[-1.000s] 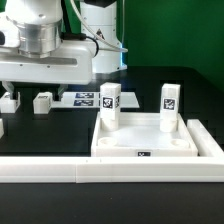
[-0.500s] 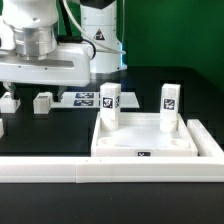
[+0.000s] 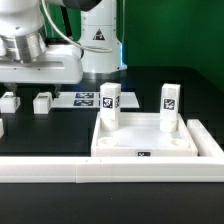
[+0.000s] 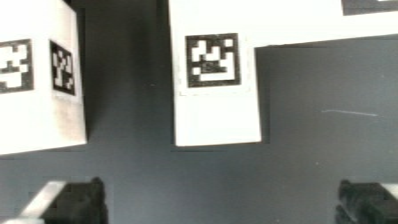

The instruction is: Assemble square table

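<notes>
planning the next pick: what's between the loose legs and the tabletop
In the exterior view, only the marker board lies flat between the nearer loose leg and the tabletop.

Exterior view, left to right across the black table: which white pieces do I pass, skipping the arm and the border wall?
First loose leg → second loose leg → marker board → left upright leg → right upright leg; both upright legs stand on the square tabletop.
</notes>
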